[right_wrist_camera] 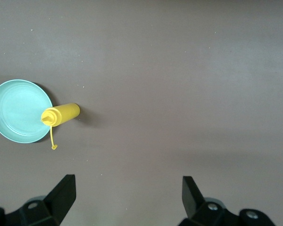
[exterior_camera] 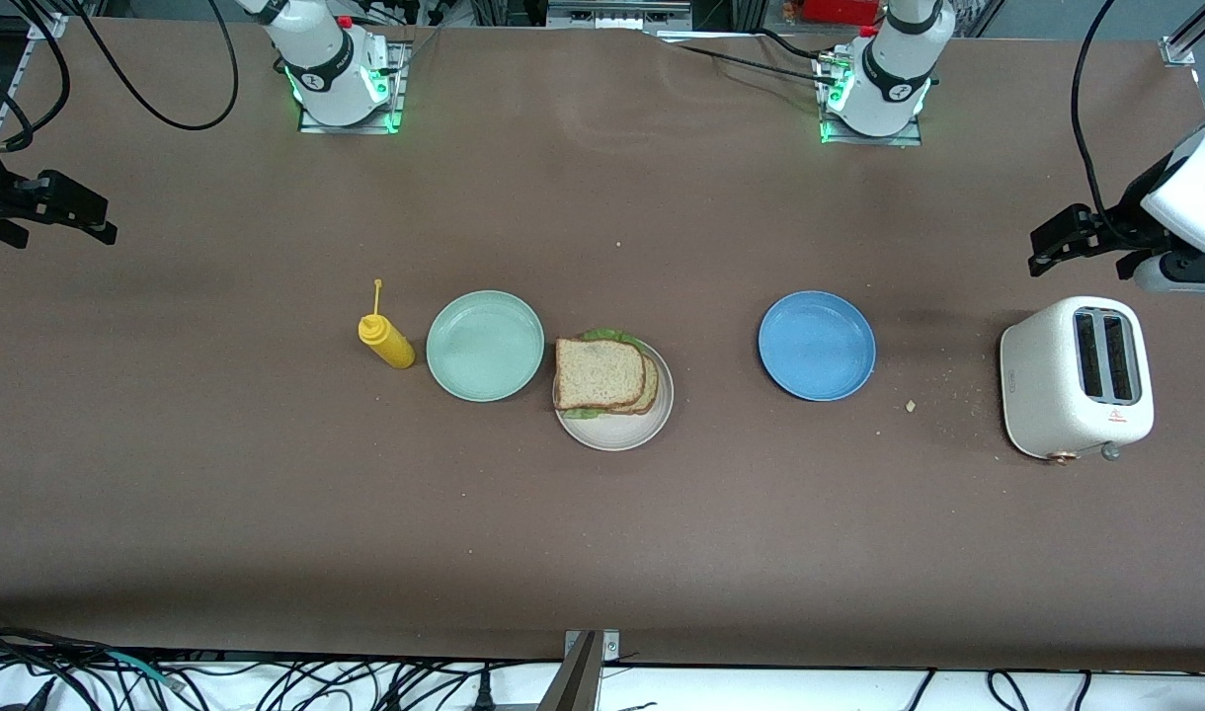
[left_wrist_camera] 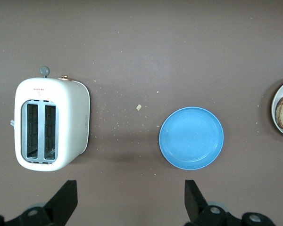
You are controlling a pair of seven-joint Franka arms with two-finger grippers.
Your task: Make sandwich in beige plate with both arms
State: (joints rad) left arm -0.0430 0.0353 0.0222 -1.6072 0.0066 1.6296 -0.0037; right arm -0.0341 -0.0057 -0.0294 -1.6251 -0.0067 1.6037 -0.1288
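Because the sandwich (exterior_camera: 603, 374) already sits assembled on the beige plate (exterior_camera: 630, 431) at frame centre, you see the left claw (exterior_camera: 1069, 244) at the right edge and the right claw (exterior_camera: 64, 209) at the left edge, both released, empty and parked clear.

The toaster (exterior_camera: 1075, 378) carries small red markings, too tiny to read.

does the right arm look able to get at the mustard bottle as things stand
Probably yes. The right pincer hangs open over bare table toward the right arm's end, and nothing lies between it and the mustard bottle, which lies on its side beside the mint green plate.
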